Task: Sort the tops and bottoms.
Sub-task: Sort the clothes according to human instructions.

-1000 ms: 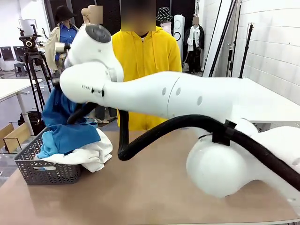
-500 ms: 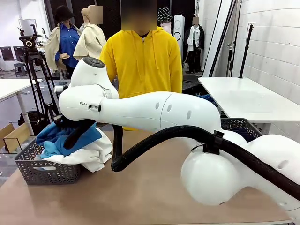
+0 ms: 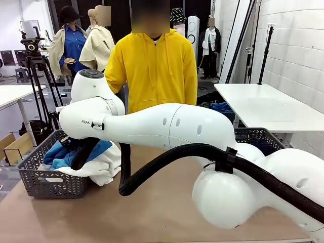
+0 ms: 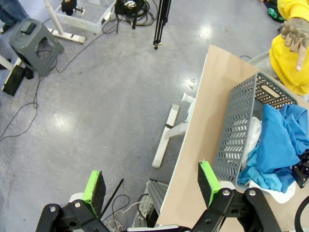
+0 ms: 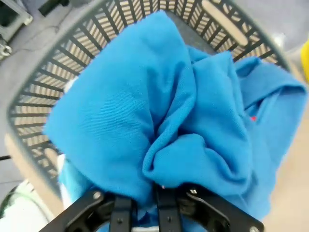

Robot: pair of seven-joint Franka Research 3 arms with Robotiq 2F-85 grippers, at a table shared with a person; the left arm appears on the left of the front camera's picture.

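A: Reaching across the middle, the right arm (image 3: 167, 126) is seen stretched from the right side to the grey basket (image 3: 48, 185) at the left end of the worktop (image 3: 152, 212). How is its claw described?

B: The right claw (image 5: 145, 205) is shown with its fingers drawn together, clamped on a fold of a bright blue garment (image 5: 159, 111). The cloth is bunched above the fingers and is spread over the inside of the basket, whose lattice wall (image 5: 58, 72) is seen around it.

A: Where are the tops placed?

B: Blue fabric (image 3: 63, 152) is seen piled in the left basket, and the white shirt (image 3: 104, 167) is draped over the basket's near right rim, hanging down to the worktop. From the left wrist camera, the blue cloth (image 4: 277, 145) is seen heaped in the same basket with white fabric (image 4: 252, 140) beside and beneath it. Whether one or two blue garments are piled there cannot be told.

A: And the left claw?

B: The left claw (image 4: 150, 186) is held with its green pads (image 4: 94, 186) wide apart, nothing between them. It is hung beyond the worktop's edge, over the grey floor (image 4: 96, 96), beside the basket.

A: Is anything else noted?

B: A second grey basket (image 3: 258, 137) is seen at the far right, behind the right arm, with dark fabric (image 3: 263, 146) inside it. A person in a yellow hoodie (image 3: 154, 66) is stood at the far side of the worktop.
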